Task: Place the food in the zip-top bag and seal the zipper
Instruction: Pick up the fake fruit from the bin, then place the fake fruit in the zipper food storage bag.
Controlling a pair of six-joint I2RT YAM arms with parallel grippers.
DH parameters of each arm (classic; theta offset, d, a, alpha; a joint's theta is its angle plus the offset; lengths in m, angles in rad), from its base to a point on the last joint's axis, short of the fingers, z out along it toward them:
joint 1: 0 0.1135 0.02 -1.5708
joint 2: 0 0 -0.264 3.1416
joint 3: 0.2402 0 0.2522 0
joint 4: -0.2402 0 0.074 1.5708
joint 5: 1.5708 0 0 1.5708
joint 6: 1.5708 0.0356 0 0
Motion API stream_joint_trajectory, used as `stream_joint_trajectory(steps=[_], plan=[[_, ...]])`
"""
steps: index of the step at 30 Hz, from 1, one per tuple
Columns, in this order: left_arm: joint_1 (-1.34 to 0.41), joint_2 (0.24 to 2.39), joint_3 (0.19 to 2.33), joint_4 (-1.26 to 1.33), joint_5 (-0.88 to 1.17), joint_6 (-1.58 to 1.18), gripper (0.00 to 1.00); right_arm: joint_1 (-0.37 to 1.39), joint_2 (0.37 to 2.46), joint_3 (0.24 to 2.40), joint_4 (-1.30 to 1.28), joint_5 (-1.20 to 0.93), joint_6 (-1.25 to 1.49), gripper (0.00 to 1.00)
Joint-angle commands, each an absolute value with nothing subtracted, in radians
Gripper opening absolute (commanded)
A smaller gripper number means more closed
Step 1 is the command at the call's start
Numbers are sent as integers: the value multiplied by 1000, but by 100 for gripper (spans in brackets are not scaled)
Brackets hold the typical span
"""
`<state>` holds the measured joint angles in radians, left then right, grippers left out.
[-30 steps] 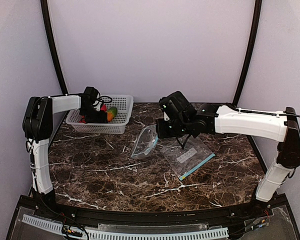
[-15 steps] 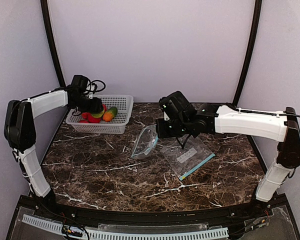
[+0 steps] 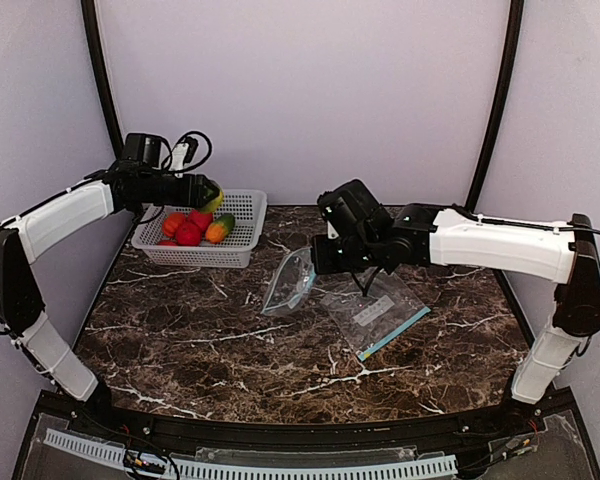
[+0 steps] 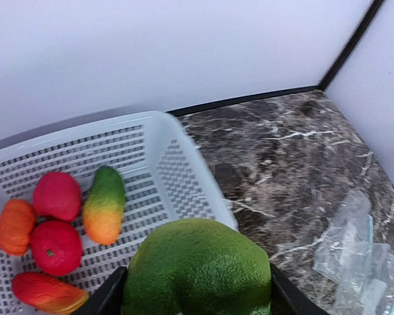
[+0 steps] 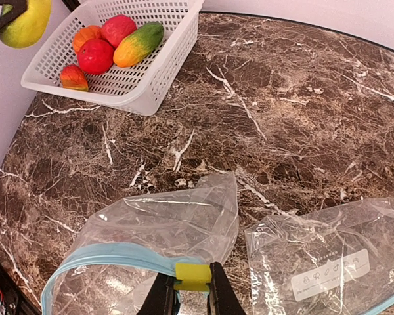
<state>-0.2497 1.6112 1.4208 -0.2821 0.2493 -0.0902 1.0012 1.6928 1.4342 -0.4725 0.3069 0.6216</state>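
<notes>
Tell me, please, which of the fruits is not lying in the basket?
The green-yellow fruit, held in the air by the left hand, clear of the white basket. The other five fruits lie inside it.

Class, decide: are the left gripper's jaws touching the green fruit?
Touching. Left wrist view: the green fruit sits clamped in the left gripper, both jaws against its sides.

The table point(image 3: 230, 330) is done in dark brown marble, shot through with white veins. The mesh basket point(image 4: 184, 177) is just plain white. Red fruits point(image 4: 55, 247), an orange one point(image 4: 14, 226) and a green-to-orange one point(image 4: 104, 205) are seen too. The green fruit point(image 4: 197, 269) is pebbly, tinged yellow. The clear zip-top bag point(image 5: 164, 230) is edged light blue, with a yellow slider point(image 5: 192, 275).
</notes>
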Motion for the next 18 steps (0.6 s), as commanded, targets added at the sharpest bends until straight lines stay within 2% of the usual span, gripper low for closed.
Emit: stream_joint_trajectory(steps=[1, 8, 18], plan=[[-384, 1476, 1370, -189, 439, -40, 56, 997, 1714, 1480, -463, 310, 615, 0], [-509, 1392, 1229, 95, 762, -156, 56, 996, 1714, 1495, -471, 300, 612, 0], [-640, 1401, 1189, 86, 818, -128, 56, 968, 1718, 1496, -477, 241, 622, 0]])
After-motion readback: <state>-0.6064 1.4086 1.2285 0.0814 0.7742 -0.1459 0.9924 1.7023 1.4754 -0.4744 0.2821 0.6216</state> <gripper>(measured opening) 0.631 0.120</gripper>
